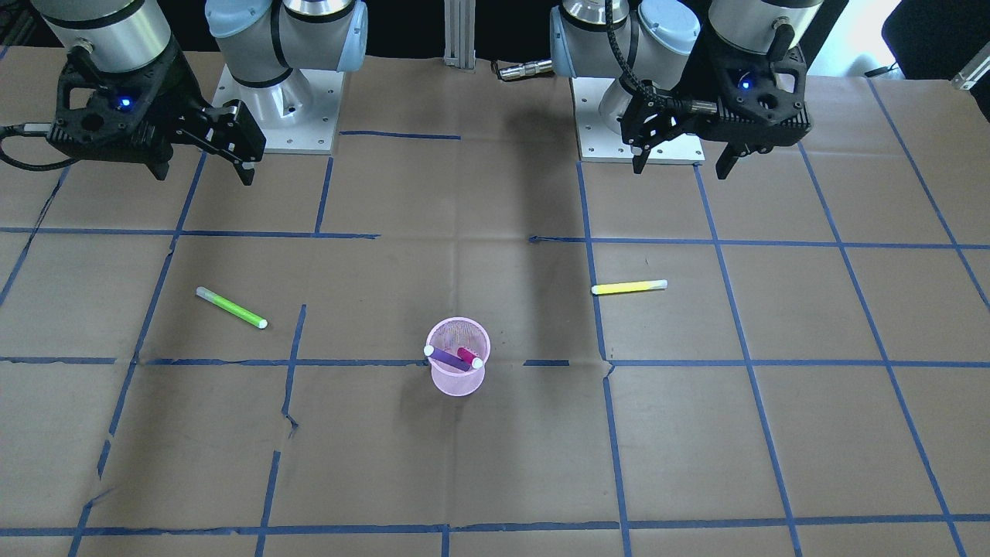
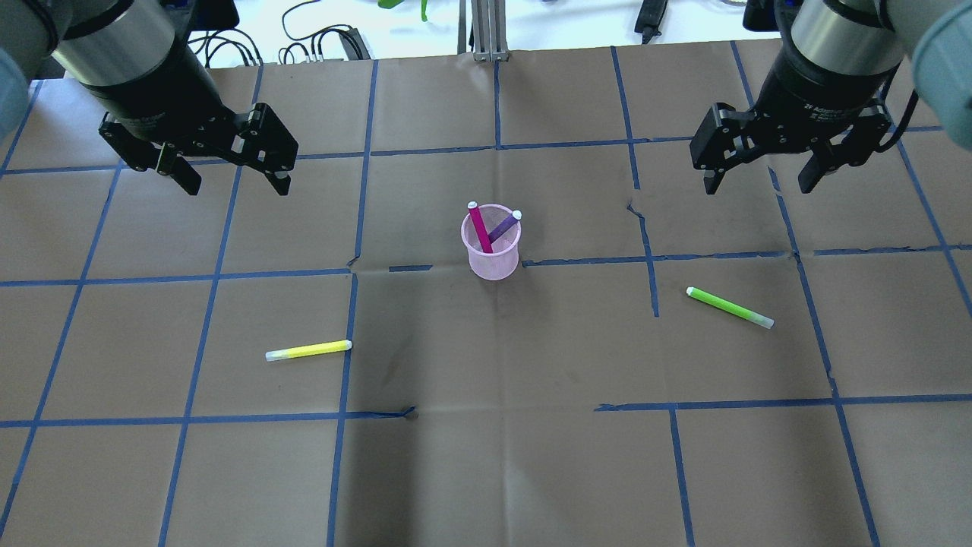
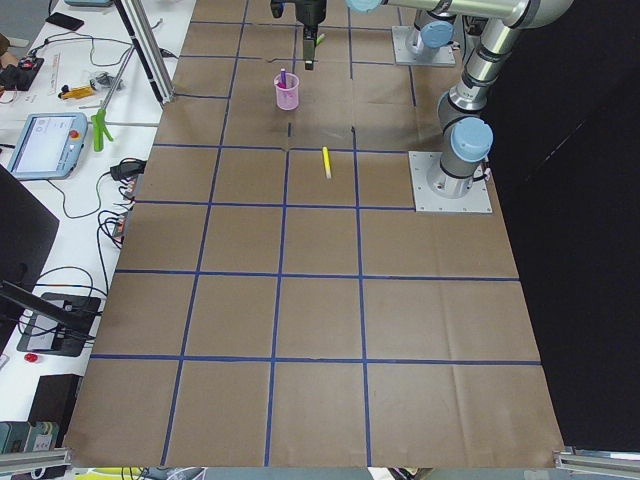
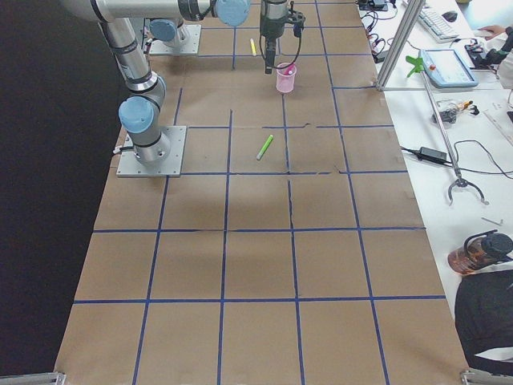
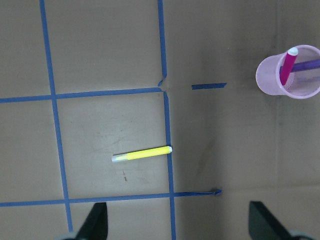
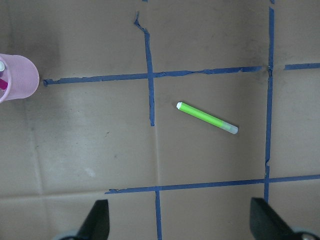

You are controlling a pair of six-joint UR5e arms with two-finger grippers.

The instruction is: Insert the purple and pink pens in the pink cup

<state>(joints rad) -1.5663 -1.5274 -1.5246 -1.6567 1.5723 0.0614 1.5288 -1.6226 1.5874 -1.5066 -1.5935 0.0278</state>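
A pink mesh cup (image 2: 491, 252) stands upright at the table's middle, also in the front view (image 1: 458, 373). A pink pen (image 2: 478, 226) and a purple pen (image 2: 503, 226) stand inside it, leaning apart; both show in the front view, the pink pen (image 1: 466, 356) and the purple pen (image 1: 446, 357). The cup shows in the left wrist view (image 5: 289, 75) and at the edge of the right wrist view (image 6: 15, 78). My left gripper (image 2: 231, 176) is open and empty, high above the table's left. My right gripper (image 2: 759, 176) is open and empty, high on the right.
A yellow pen (image 2: 308, 350) lies flat on the robot's left side, also in the left wrist view (image 5: 142, 154). A green pen (image 2: 730, 308) lies flat on the right side, also in the right wrist view (image 6: 207, 118). Brown paper with blue tape lines covers the table.
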